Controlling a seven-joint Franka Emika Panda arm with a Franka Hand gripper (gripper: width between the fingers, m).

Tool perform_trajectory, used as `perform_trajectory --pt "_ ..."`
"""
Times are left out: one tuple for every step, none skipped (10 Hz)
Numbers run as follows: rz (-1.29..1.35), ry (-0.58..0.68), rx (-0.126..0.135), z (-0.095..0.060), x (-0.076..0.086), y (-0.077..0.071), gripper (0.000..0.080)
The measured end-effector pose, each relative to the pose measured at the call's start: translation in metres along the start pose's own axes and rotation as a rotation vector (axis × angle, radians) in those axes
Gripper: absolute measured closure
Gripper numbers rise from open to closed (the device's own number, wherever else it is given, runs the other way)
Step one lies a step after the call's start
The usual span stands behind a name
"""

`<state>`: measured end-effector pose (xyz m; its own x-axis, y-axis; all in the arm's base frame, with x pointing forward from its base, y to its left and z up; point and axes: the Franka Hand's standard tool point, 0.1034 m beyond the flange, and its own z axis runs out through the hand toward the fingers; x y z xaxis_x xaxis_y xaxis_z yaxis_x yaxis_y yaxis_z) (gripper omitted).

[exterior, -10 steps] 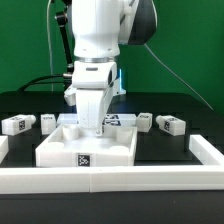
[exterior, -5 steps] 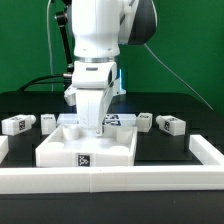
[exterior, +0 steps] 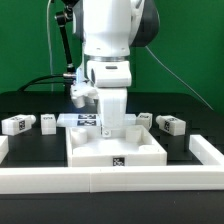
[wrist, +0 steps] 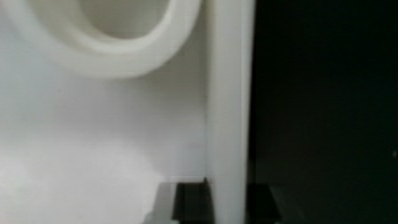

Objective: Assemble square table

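Black work surface (exterior: 25,108) is carrying the square table slab (exterior: 117,152) at centre, just behind the long white rail (exterior: 110,180); the gripper (exterior: 110,128) is reaching into its recess, jaws pinching narrowly on the slab's raised wall (wrist: 228,100), while four block legs (exterior: 170,125) are lying two per side.

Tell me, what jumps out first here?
The big white robot arm towers mid-scene, its claw down inside a large white square plastic slab on the black table. On either side of it lie small white tagged blocks.
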<state>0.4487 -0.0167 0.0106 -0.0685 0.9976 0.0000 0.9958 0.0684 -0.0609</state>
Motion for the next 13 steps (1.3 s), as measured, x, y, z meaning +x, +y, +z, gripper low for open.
perform_trajectory --pt "0.002 0.0 0.0 0.0 -0.001 0.0 0.0736" --pt "0.002 0.0 0.0 0.0 -0.001 0.0 0.0736" --pt "0.006 0.0 0.001 0.0 0.0 0.0 0.0736" --pt "0.016 0.004 0.0 -0.001 0.008 0.005 0.0736" --pt "0.013 0.011 -0.006 0.0 0.02 0.012 0.0736" --pt "0.013 0.015 -0.014 0.0 0.028 0.017 0.0736" --pt "0.026 0.018 -0.022 0.0 0.038 0.023 0.0736" --pt "0.029 0.019 -0.028 -0.002 0.049 0.028 0.0736" --pt "0.036 0.02 -0.032 -0.003 0.057 0.034 0.0736" --pt "0.049 0.02 -0.037 -0.004 0.065 0.04 0.0737" --pt "0.056 0.02 -0.04 -0.004 0.071 0.044 0.0739" --pt "0.068 0.022 -0.043 -0.004 0.076 0.048 0.0739" --pt "0.078 0.023 -0.045 -0.003 0.081 0.052 0.0739"
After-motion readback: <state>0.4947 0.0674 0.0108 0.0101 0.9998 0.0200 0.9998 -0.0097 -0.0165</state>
